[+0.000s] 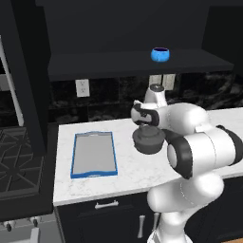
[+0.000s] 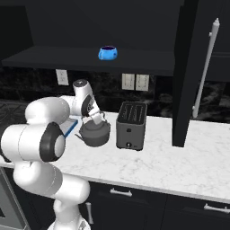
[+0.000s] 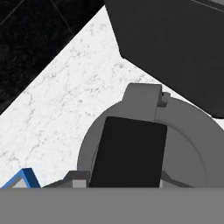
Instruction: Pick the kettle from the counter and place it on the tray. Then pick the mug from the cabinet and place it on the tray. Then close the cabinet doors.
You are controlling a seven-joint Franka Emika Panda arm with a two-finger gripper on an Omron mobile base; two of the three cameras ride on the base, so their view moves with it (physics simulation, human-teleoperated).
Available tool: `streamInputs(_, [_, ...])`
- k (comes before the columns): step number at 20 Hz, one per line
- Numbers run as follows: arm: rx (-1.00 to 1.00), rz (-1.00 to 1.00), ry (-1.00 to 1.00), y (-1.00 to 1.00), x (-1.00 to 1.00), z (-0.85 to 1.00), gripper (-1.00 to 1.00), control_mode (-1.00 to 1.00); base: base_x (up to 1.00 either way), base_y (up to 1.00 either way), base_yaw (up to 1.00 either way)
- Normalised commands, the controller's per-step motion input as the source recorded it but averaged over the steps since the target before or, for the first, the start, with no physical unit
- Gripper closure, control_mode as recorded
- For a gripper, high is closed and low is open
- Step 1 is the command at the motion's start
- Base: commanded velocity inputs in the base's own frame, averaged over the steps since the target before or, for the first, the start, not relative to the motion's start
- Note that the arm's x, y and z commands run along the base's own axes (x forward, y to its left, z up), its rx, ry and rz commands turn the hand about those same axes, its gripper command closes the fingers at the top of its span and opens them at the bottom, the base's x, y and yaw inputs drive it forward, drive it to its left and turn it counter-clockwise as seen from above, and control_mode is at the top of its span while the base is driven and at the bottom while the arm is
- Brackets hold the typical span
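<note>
Arm bends low over the counter (image 1: pixel 95 187), claw (image 2: pixel 95 117) at the kettle (image 2: pixel 95 133) handle, grip unclear.

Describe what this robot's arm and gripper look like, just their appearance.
The arm is glossy white, built of rounded, bulbous segments joined by dark grey to black rings at the joints. No cables show. The gripper has a white body with dark trim; in the hand view the fingers show as dark grey with light grey pads.

The claw (image 2: pixel 96 117) sits at the kettle's (image 2: pixel 95 133) handle, beside the black toaster (image 2: pixel 131 125).
</note>
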Motion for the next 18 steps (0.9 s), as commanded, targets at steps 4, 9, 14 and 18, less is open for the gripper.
streamInputs(4, [0.03,0.00,-0.07,0.05,-0.58,0.26,1.00,-1.00,0.00,0.00,0.00])
streamInputs(9, [0.01,0.00,-0.08,0.21,-0.44,0.42,1.00,-1.00,0.00,0.00,0.00])
streamInputs(14, [0.00,0.00,-0.09,0.26,-0.38,0.48,1.00,-1.00,0.00,0.00,0.00])
streamInputs(18, [0.00,0.00,-0.12,0.31,-0.34,0.45,1.00,-1.00,0.00,0.00,0.00])
